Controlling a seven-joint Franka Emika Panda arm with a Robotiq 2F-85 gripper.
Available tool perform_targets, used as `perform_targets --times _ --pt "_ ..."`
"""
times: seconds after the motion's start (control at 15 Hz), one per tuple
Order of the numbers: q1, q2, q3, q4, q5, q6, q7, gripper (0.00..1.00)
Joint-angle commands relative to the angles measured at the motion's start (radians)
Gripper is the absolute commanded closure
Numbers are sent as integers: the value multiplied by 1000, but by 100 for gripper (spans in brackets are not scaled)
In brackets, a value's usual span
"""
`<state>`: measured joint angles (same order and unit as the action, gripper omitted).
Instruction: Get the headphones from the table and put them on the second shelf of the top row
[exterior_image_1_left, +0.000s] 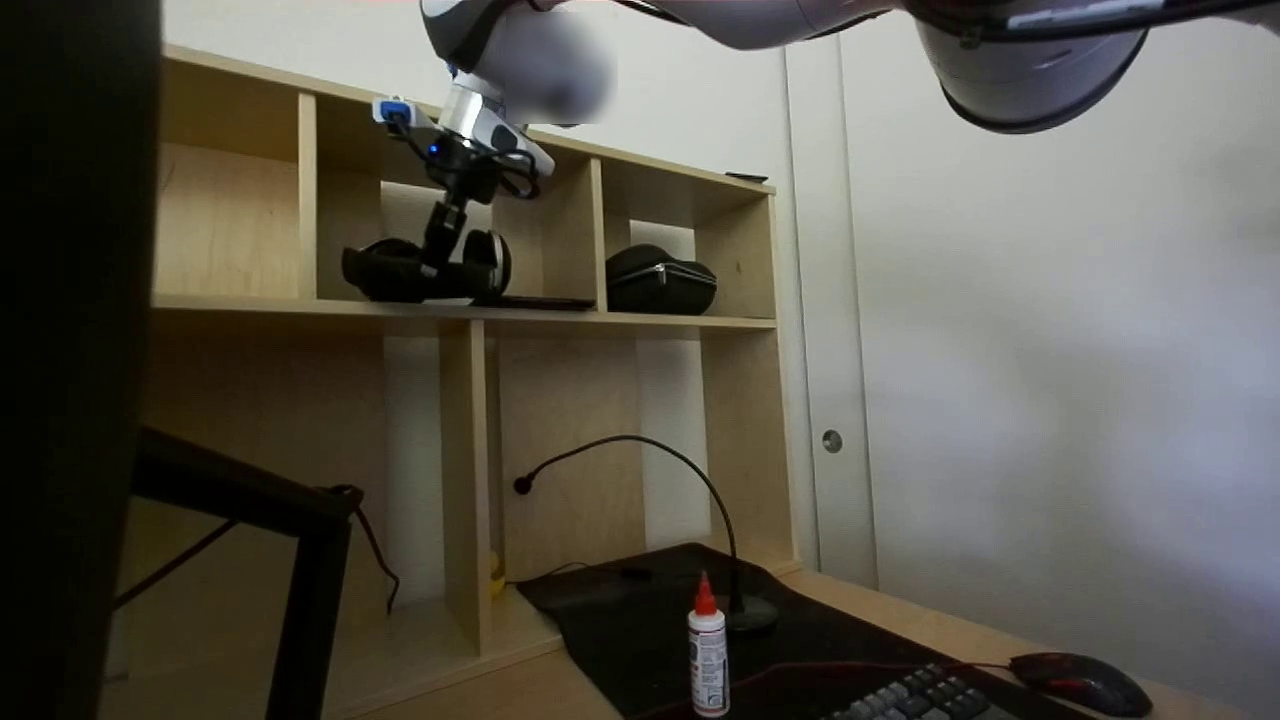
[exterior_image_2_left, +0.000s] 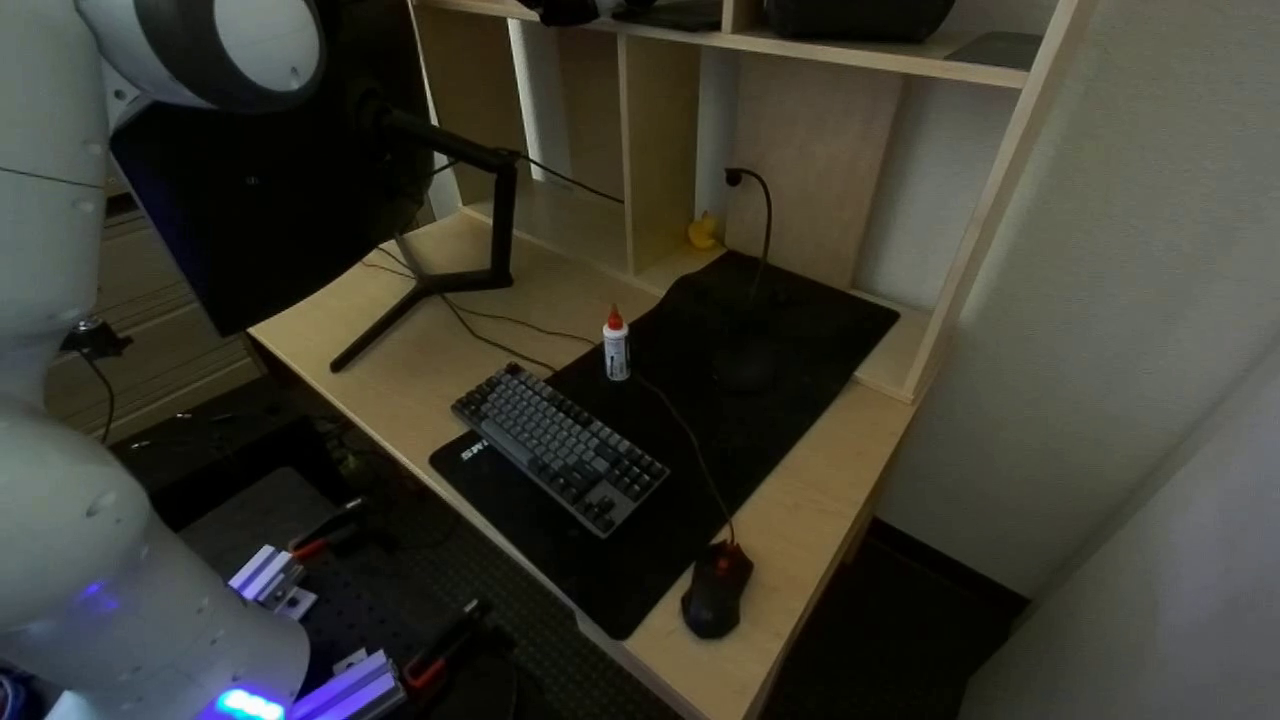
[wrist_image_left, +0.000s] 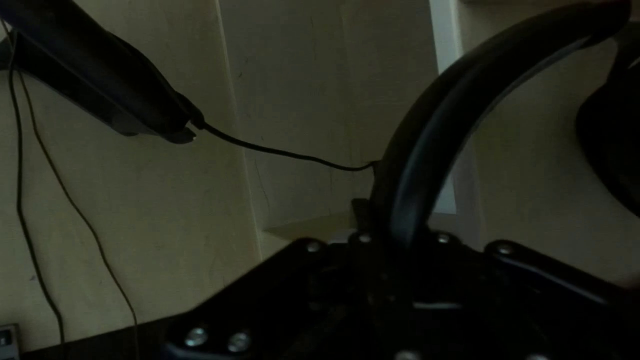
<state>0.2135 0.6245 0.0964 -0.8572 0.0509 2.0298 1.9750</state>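
The black headphones (exterior_image_1_left: 385, 272) are at the second shelf of the top row (exterior_image_1_left: 565, 225), the middle cubby, low at its front opening in an exterior view. I cannot tell whether they touch the shelf board. My gripper (exterior_image_1_left: 432, 262) points down and is shut on their headband. In the wrist view the headband (wrist_image_left: 440, 125) rises curved from between the fingers of the gripper (wrist_image_left: 400, 235), and a dark rounded part, seemingly an earcup, shows at the right edge. The fingertips are dark and partly hidden by the headband. The table (exterior_image_2_left: 800, 500) lies below, with its black mat.
A black zipped case (exterior_image_1_left: 660, 283) sits in the right cubby. A flat dark object (exterior_image_1_left: 545, 302) lies on the middle shelf. Dividers (exterior_image_1_left: 308, 195) flank the middle cubby. A monitor stand (exterior_image_2_left: 503, 220), gooseneck microphone (exterior_image_1_left: 640, 438), bottle (exterior_image_2_left: 616, 350), keyboard (exterior_image_2_left: 560, 445) and mouse (exterior_image_2_left: 717, 590) stand below.
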Motion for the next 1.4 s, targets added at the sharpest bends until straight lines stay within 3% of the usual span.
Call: perform_targets --times 0.0,0.67,0.73,0.87,0.93,1.33 --pt "9 56 0 136 -3 6 7 96" --pt "50 166 -34 342 13 -22 45 96" --pt "42 107 -19 230 -1 -2 18 84" --pt "42 132 -19 256 0 -3 37 84" --pt "42 139 -19 265 0 -3 40 96" --pt "50 200 -75 305 -60 -9 110 96"
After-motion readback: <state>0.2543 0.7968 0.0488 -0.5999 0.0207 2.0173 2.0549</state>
